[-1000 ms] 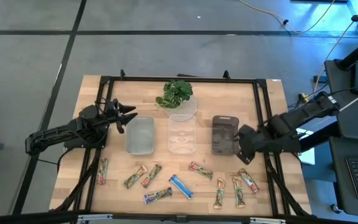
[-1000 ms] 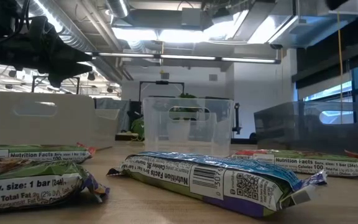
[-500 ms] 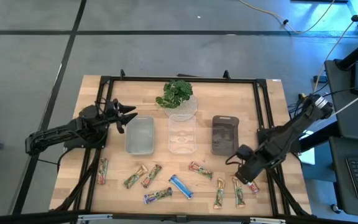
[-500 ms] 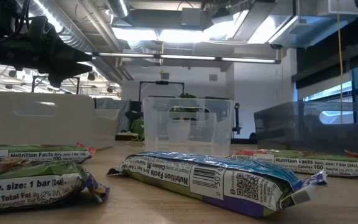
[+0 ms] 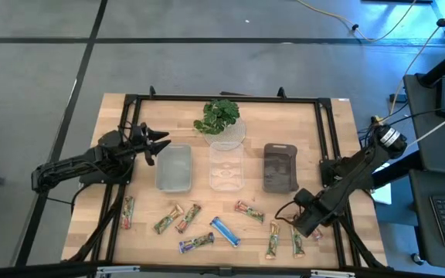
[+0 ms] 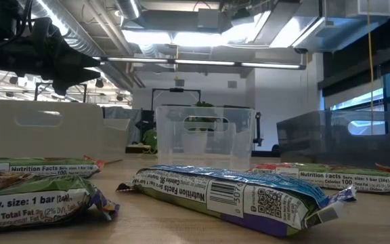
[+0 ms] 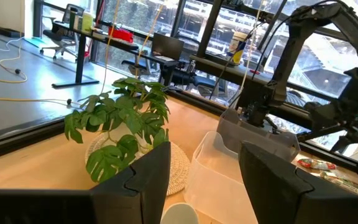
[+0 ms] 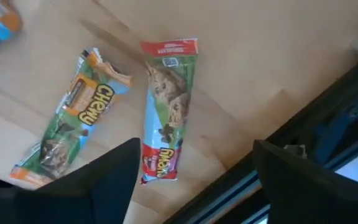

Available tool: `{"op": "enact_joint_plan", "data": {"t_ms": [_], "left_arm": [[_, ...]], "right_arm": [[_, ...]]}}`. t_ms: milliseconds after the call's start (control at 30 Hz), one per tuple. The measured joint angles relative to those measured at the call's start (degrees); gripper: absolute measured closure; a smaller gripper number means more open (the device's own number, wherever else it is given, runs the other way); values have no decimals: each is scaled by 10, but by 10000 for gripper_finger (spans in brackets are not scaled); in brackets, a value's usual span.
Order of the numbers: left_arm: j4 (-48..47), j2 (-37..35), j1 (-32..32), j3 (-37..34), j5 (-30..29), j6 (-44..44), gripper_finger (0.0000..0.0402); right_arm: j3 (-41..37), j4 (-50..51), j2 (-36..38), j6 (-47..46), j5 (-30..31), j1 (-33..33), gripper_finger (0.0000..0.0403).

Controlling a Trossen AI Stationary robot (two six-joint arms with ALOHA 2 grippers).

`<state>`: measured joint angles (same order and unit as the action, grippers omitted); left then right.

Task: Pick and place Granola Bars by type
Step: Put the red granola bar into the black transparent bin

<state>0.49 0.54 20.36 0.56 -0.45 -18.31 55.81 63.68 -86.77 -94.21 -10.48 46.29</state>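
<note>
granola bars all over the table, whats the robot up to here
It is sorting the bars. The right gripper, open and empty, hangs low over the red-wrapped bar near the table's right front edge. The left gripper waits beside the frosted bin, holding nothing. All three bins look empty; the bars lie on the wood.

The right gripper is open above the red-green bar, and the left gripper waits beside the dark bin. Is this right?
One thing is wrong. In the high view, the left gripper waits beside the frosted bin, not the dark bin. The right gripper is open above the red-green bar, as the right wrist view shows.
</note>
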Motion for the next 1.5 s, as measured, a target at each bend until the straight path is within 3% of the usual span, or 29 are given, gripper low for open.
{"op": "enact_joint_plan", "data": {"t_ms": [633, 933, 1300, 1500], "left_arm": [[0, 0, 0, 0, -2, 16, 220], [0, 0, 0, 0, -2, 16, 220], [0, 0, 0, 0, 0, 15, 220], [0, 0, 0, 0, 0, 15, 220]], "right_arm": [[0, -75, -122, 0, 3, 20, 94], [-41, -166, -131, -1, 0, 20, 161], [-45, -160, -127, 0, -7, 20, 255], [-36, -152, -128, 2, -8, 20, 283]]}}
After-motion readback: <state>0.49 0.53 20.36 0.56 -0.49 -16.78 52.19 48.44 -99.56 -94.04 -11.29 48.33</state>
